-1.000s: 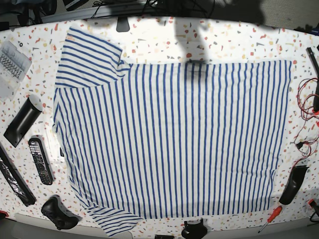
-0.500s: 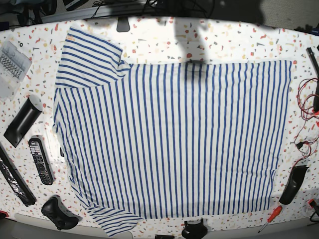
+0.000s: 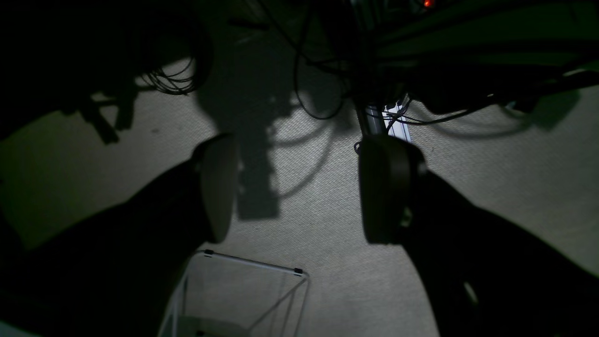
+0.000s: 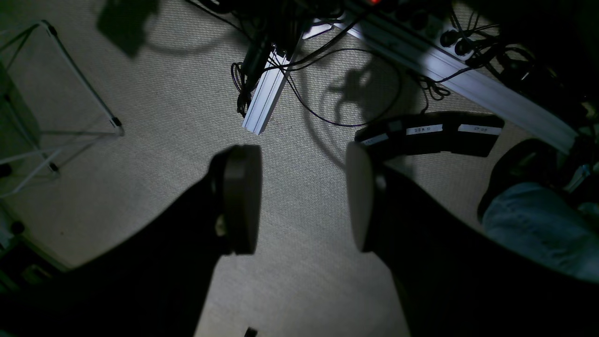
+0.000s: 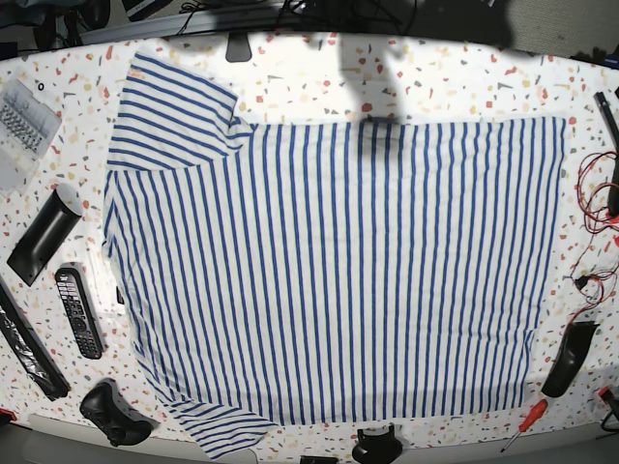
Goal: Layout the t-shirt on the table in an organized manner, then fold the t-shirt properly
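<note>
The t-shirt [image 5: 334, 271], white with thin blue stripes, lies spread flat over the middle of the table [image 5: 455, 82] in the base view. One sleeve reaches the far left, another the near left edge. Neither gripper shows in the base view. In the left wrist view my left gripper [image 3: 295, 187] is open and empty, off the table, over beige carpet. In the right wrist view my right gripper [image 4: 304, 199] is open and empty, also over the carpet. The t-shirt and table do not show in either wrist view.
Left of the shirt lie a clear plastic box [image 5: 21, 126], a black-and-white device [image 5: 44, 237], a remote [image 5: 79, 311] and a game controller [image 5: 114, 414]. At the right are red wires [image 5: 598, 193], a black tool [image 5: 569, 358] and a red screwdriver [image 5: 522, 425].
</note>
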{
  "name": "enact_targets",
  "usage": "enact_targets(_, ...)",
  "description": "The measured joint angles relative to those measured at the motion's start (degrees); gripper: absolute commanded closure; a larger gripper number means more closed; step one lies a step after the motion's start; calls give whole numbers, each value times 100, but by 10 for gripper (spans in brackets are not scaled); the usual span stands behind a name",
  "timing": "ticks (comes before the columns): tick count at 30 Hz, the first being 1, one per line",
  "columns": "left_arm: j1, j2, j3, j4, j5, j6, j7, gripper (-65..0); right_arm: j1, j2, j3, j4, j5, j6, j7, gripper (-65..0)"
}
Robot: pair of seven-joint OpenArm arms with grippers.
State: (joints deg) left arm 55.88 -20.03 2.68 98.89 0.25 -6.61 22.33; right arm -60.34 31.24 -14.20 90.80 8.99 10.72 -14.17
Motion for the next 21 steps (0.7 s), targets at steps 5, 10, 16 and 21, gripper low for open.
enact_targets(5, -103, 2, 0, 13, -44, 0, -2, -366, 0, 0, 0, 0, 0, 0, 17, -281)
enact_targets(10, -98, 7, 0, 17, -44, -2, -177, -366, 0, -63, 4, 0, -2, -2, 103, -281)
enact_targets(16, -291, 221, 0, 15, -44, -81, -131, -366, 0, -719, 0, 0, -11, -2, 103, -281)
enact_targets(21, -398, 544, -7, 26, -42, -24, 186, -366, 4, -769, 9, 0, -4, 15, 118, -281)
